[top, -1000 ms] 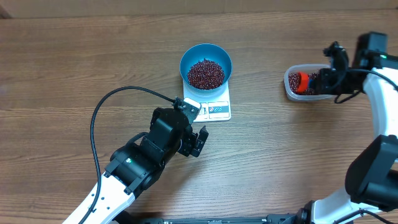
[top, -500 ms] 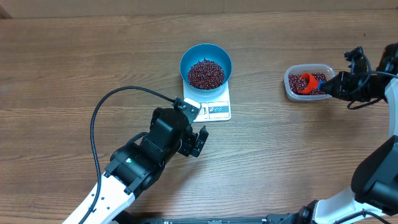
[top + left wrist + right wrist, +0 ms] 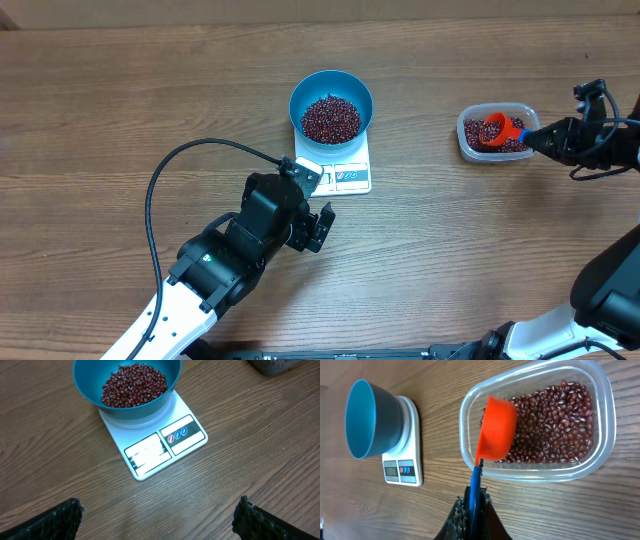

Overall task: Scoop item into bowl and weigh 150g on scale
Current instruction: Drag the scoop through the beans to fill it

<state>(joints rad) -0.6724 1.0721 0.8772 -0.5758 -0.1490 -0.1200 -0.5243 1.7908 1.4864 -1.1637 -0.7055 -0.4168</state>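
Right claw (image 3: pixel 473 508) clamps orange scoop (image 3: pixel 497 427) | left claw (image 3: pixel 159 510) spread wide | surface: brown wood-grain table (image 3: pixel 100 100)

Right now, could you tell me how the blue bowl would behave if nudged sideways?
Probably tippy: the bowl narrows to a small base on the scale. The beans heaped inside likely steady it, though they could spill.

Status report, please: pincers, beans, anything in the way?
Left pincer open, near scale. Right pincer shut on scoop, scoop at tub. Beans in blue bowl on scale. Nothing between tub and bowl.
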